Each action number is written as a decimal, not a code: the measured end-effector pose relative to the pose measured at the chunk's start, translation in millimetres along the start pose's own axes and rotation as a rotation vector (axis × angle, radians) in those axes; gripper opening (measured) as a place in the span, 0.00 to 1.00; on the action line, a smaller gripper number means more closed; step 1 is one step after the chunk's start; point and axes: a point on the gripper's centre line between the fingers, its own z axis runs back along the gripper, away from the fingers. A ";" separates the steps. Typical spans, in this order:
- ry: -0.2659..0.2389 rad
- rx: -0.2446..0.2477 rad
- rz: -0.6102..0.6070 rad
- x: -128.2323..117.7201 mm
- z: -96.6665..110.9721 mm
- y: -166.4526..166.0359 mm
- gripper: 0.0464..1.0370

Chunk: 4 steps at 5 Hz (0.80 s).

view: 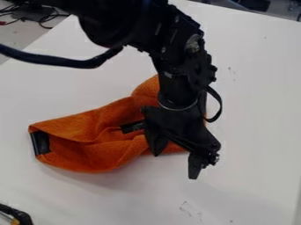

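The black gripper [174, 165] hangs over the right part of a crumpled orange cloth [97, 132], with its fingers spread apart and nothing visible between them. One fingertip overlaps the cloth's lower right edge in the view; the other stands out over the white table, to the right. Whether the gripper touches the cloth cannot be told. The cloth has a black patch [40, 143] at its left end and a smaller dark strip near its middle, beside the gripper. The arm hides part of the cloth's right side.
The white table [253, 110] spreads around the cloth. A black object with a bit of yellow [16, 215] pokes in at the lower left corner. Dark cables [44, 17] lie beyond the table's upper left edge.
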 end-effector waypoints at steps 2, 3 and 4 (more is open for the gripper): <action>0.033 0.031 -0.040 11.2 5.4 9.5 0.97; 0.024 0.066 -0.103 31.0 15.7 15.9 0.97; 0.021 0.056 -0.120 40.5 8.8 32.5 0.97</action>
